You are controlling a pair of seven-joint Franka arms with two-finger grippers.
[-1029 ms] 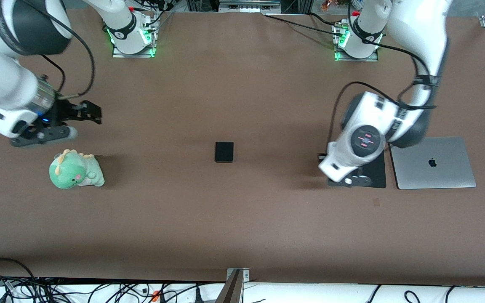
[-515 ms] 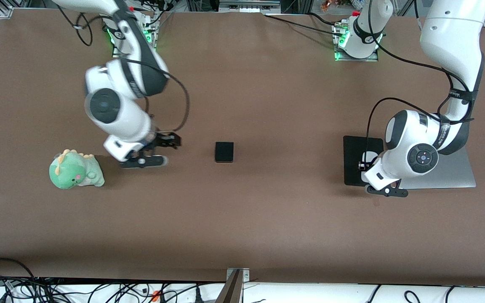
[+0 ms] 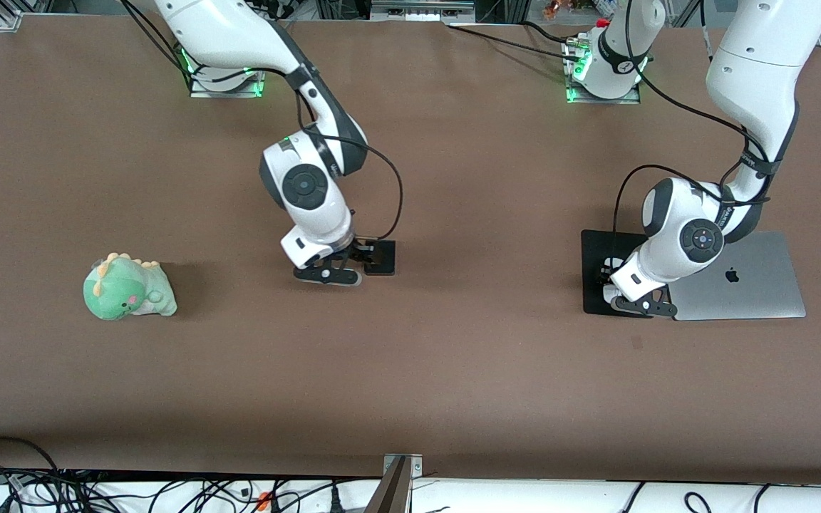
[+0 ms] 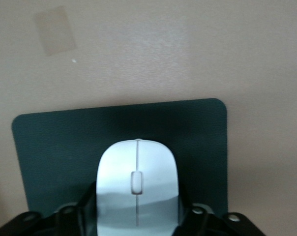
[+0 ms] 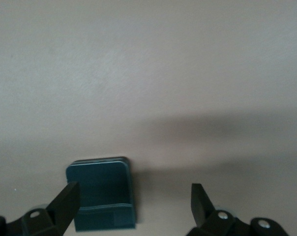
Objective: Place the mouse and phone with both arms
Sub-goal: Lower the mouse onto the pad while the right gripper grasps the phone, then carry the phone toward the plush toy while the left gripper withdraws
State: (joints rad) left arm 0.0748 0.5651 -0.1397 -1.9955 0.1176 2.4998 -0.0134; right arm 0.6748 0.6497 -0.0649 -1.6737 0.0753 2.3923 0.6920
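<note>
Mouse point(image 4: 137, 189) sits clamped in the left gripper point(image 4: 138, 219) over the black mouse pad point(image 3: 596, 274), beside the laptop point(image 3: 745, 278), that arm bent steeply down. Right gripper point(image 5: 133, 199), fingers spread, hangs over the table's middle, partly above the phone point(image 5: 102, 196).

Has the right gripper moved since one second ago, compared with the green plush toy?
Yes. The right gripper has left its place above the green plush toy and gone toward the table's middle; it is now open at the phone.
</note>
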